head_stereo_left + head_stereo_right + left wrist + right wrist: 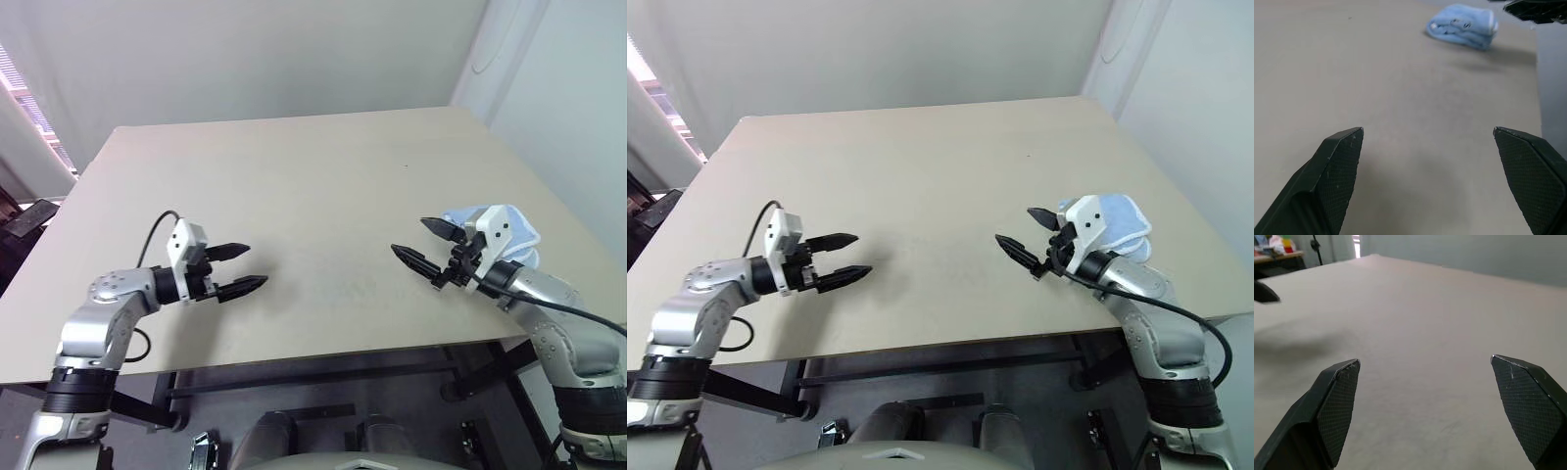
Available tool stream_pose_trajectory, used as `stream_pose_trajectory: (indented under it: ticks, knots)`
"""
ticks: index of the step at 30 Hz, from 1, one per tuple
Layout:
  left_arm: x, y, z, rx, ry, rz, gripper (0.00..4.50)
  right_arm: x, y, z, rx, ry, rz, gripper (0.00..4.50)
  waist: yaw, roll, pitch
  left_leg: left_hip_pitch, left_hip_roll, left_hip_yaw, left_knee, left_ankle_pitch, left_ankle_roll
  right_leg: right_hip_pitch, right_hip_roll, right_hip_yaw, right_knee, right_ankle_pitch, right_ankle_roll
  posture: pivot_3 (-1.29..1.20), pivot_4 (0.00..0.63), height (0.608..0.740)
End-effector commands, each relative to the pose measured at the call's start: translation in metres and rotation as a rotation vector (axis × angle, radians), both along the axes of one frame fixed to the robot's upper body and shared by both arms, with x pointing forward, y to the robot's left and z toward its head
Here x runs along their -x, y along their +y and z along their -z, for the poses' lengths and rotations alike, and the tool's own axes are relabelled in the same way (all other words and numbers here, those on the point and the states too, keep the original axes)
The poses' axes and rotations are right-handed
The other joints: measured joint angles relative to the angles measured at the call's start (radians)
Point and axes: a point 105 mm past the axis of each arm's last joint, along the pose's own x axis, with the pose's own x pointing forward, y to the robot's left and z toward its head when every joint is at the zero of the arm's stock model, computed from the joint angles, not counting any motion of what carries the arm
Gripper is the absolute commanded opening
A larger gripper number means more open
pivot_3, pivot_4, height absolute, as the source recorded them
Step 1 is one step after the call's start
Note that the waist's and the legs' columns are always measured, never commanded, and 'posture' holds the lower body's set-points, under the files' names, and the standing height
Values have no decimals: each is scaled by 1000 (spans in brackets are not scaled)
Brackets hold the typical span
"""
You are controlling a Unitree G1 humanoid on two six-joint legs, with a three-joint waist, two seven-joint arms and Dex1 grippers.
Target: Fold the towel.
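We see small light-blue terry towel [1463,26] bunched in folded heap near right edge of beige rectangular table [294,186]. Right gripper [427,247] just beside towel, fingers apart, empty. Left gripper [240,269] well apart from towel, fingers spread, holding nothing.

The towel [1463,25] is a small light-blue terry cloth, bunched into a compact, rounded bundle with soft folds showing along its side. It lies on the tan table [294,186], close to that table's right edge, toward the near corner.
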Motion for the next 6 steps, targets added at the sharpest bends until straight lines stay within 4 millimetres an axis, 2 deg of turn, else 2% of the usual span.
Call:
stream_pose_trajectory:
  ticks: [1,6]
  knots:
    - [6,4,-14,-1,-46,15,4500,-1,-4,-15,-1,-56,-17,4472,3,0,0,1,0,0,0,0,0,1,0,0,0,0,0,0,0,740]
    - [13,10,-9,-14,-28,-3,4500,-2,-9,-8,1,-9,-25,4472,2,0,0,1,0,0,1,0,0,2,0,-1,0,0,-1,0,0,740]
